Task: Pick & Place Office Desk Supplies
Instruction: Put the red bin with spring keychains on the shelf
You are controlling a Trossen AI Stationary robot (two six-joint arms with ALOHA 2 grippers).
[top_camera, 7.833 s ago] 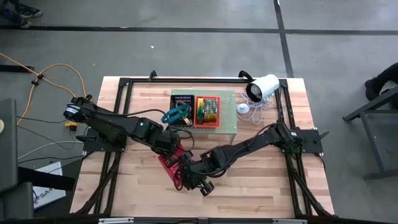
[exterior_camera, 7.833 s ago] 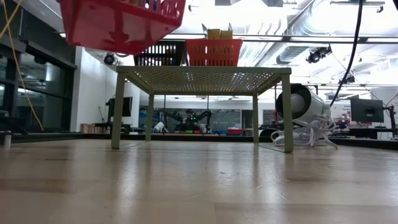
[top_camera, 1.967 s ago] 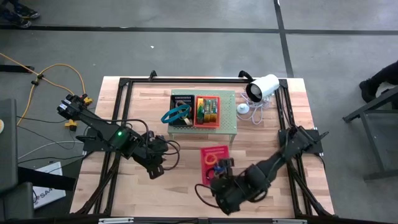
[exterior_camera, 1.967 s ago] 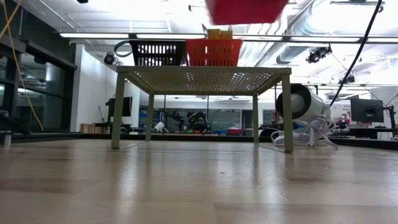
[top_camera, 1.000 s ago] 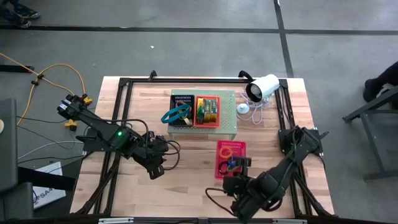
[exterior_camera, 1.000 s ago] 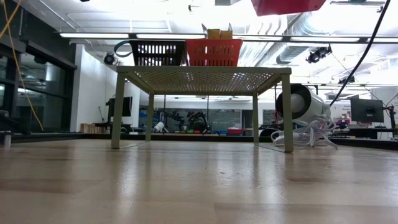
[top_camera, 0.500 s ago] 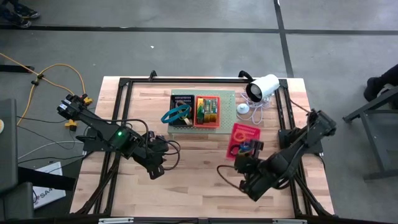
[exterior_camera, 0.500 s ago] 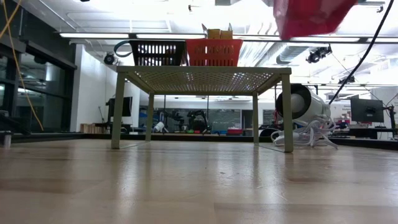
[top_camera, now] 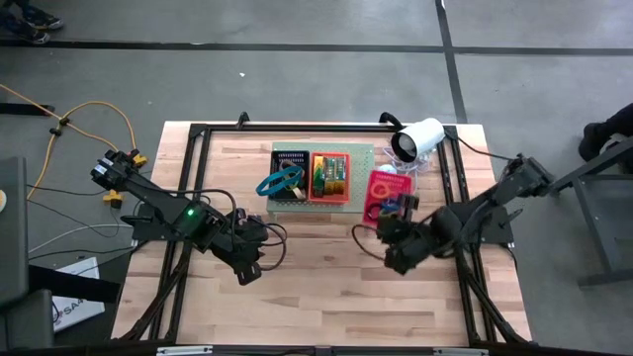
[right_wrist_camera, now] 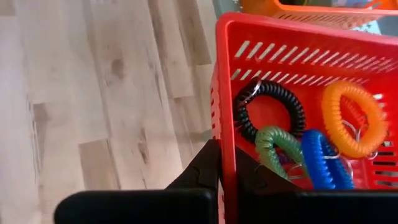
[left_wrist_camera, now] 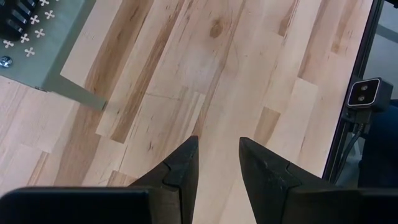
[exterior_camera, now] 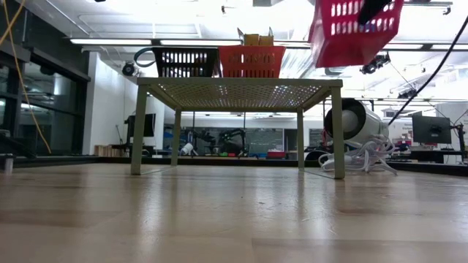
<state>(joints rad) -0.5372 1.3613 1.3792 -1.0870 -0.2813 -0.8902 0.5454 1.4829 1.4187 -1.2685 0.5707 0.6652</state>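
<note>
Two dark jointed arms, black cables looped along them, green indicator light on the left arm, tapered black wedge fingers [left_wrist_camera: 180,168].

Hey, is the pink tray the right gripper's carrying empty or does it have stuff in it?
Not empty: the pink tray holds black, green, blue and orange coil rings.

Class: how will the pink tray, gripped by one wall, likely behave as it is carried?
The pink tray, pinched by the right gripper, looks light and slotted, so it may tilt or flex. The loose coil rings inside could slide.
</note>
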